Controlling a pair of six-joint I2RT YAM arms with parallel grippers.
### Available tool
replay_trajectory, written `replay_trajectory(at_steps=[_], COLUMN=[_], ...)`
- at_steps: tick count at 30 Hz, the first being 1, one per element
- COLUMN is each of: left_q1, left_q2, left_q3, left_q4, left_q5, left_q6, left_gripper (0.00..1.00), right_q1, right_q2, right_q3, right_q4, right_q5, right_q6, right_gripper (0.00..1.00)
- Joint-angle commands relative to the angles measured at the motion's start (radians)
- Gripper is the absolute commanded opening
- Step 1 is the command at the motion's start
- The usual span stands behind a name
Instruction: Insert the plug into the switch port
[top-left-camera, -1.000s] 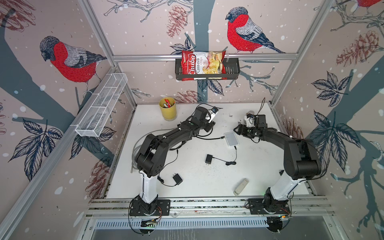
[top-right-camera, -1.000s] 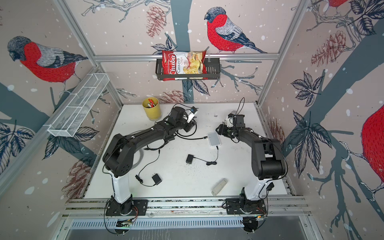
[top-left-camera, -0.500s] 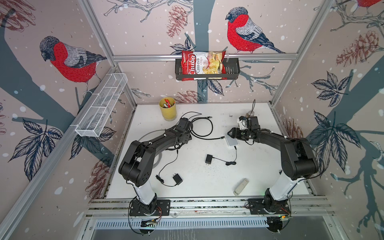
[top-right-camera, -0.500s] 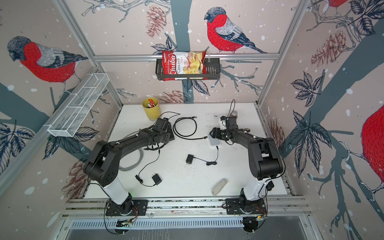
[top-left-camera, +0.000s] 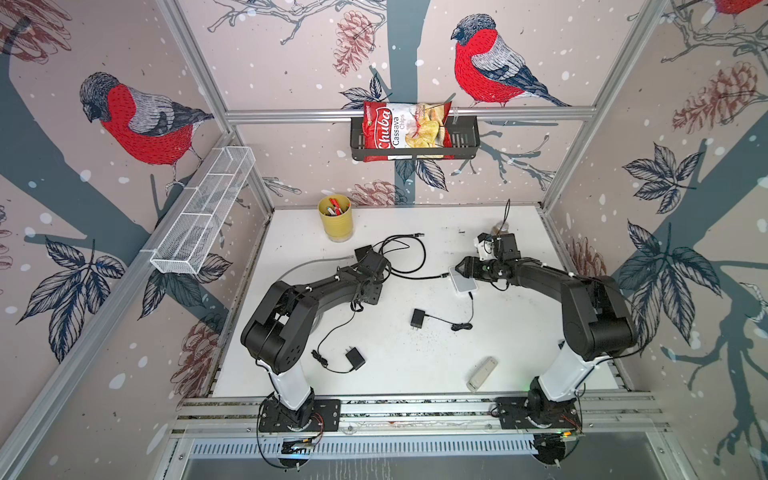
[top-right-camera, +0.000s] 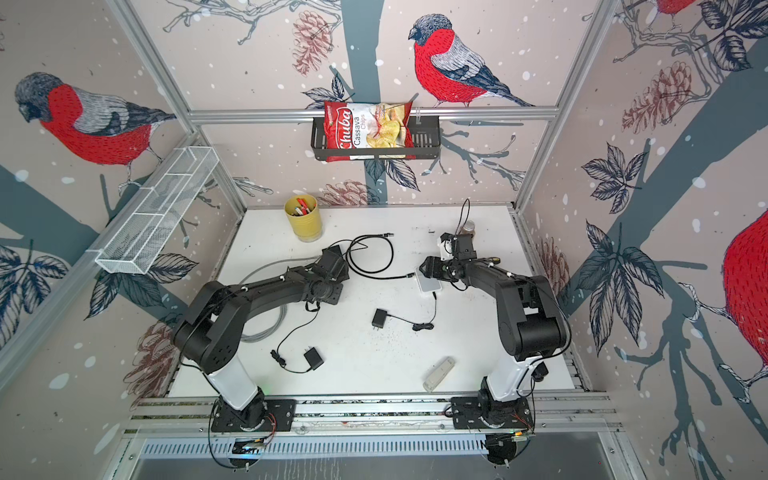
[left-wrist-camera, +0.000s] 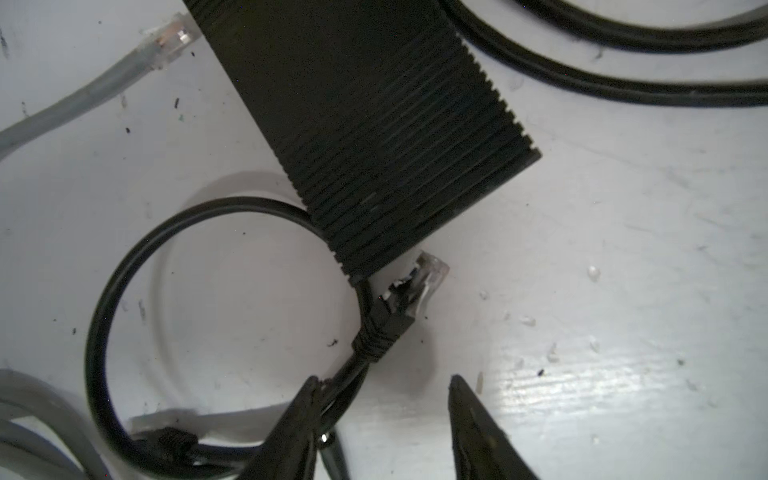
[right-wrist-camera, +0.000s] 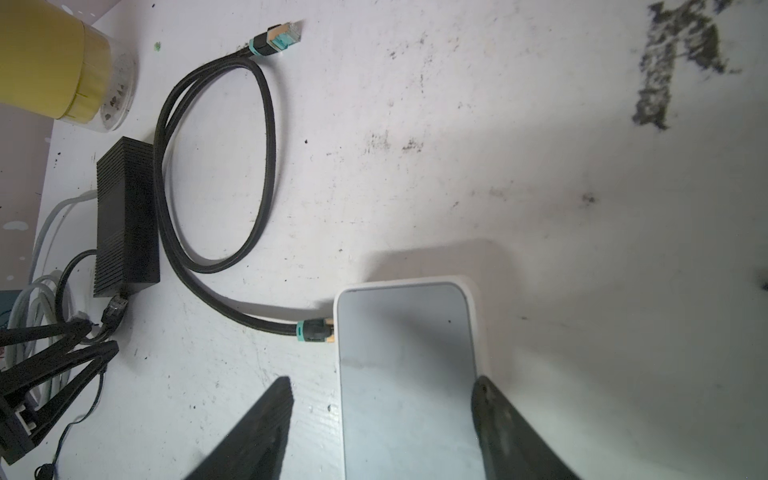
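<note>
The white switch (right-wrist-camera: 407, 353) lies flat on the table, in both top views (top-left-camera: 462, 284) (top-right-camera: 428, 284). A black braided cable's teal-banded plug (right-wrist-camera: 314, 331) sits in the switch's side port. The cable's other plug (right-wrist-camera: 278, 35) lies loose near the back. My right gripper (right-wrist-camera: 380, 380) is open and straddles the switch: one finger is at its edge, the other stands clear of it. My left gripper (left-wrist-camera: 384, 378) is open low over the table, one finger touching a thin black cable that ends in a clear plug (left-wrist-camera: 426, 276).
A black ribbed box (left-wrist-camera: 374, 124) lies just ahead of the left gripper, with a grey cable's clear plug (left-wrist-camera: 172, 39) beside it. A yellow cup (top-left-camera: 335, 216) stands at the back. Two black chargers (top-left-camera: 417, 319) (top-left-camera: 354, 358) and a grey stick (top-left-camera: 482, 374) lie nearer the front.
The left arm has drawn back from the back centre toward the left, and the braided cable now lies looped on the table. The right gripper has shifted slightly left over the switch.
</note>
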Motion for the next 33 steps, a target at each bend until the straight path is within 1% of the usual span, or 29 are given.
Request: replay_trajectory(at_steps=[1, 4, 7, 12, 14, 18, 22, 25, 27, 28, 30, 33], left_q1=[0.000, 0.000, 0.000, 0.000, 0.000, 0.000, 0.000, -0.005, -0.018, -0.021, -0.027, -0.064], left_q2=[0.011, 0.045, 0.066, 0.029, -0.001, -0.036, -0.069, -0.101, -0.123, -0.127, -0.117, -0.071], left_q3=[-0.022, -0.028, -0.033, -0.021, -0.016, -0.004, -0.003, 0.042, 0.062, 0.077, 0.121, 0.172], left_q4=[0.005, 0.029, 0.048, 0.051, 0.055, 0.044, 0.029, 0.027, 0.045, 0.054, 0.067, 0.084], left_q5=[0.003, 0.014, 0.018, 0.031, 0.043, 0.030, 0.002, 0.012, 0.061, 0.119, 0.252, 0.383], left_q6=[-0.018, -0.029, -0.029, -0.021, -0.017, -0.001, 0.008, 0.035, 0.087, 0.119, 0.179, 0.314], left_gripper=[0.51, 0.50, 0.43, 0.20, 0.15, 0.11, 0.11, 0.11, 0.11, 0.11, 0.10, 0.09], right_q1=[-0.002, -0.001, 0.000, -0.001, -0.001, 0.005, 0.009, 0.011, 0.011, 0.011, 0.012, 0.020], right_q2=[-0.008, -0.010, -0.013, -0.018, -0.017, -0.023, -0.028, -0.031, -0.042, -0.050, -0.067, -0.089], right_q3=[-0.004, -0.005, -0.006, -0.010, -0.006, 0.003, 0.011, 0.012, 0.011, 0.009, 0.005, -0.008], right_q4=[-0.014, -0.014, -0.021, -0.026, -0.027, -0.035, -0.046, -0.044, -0.031, -0.020, 0.020, 0.099], right_q5=[0.012, 0.013, 0.015, 0.022, 0.023, 0.021, 0.021, 0.007, -0.026, -0.051, -0.130, -0.254], right_q6=[-0.006, -0.007, -0.011, -0.013, -0.008, -0.003, -0.005, -0.001, 0.009, 0.017, 0.048, 0.113], right_gripper=[0.69, 0.69, 0.69, 0.69, 0.69, 0.70, 0.70, 0.69, 0.69, 0.69, 0.63, 0.56])
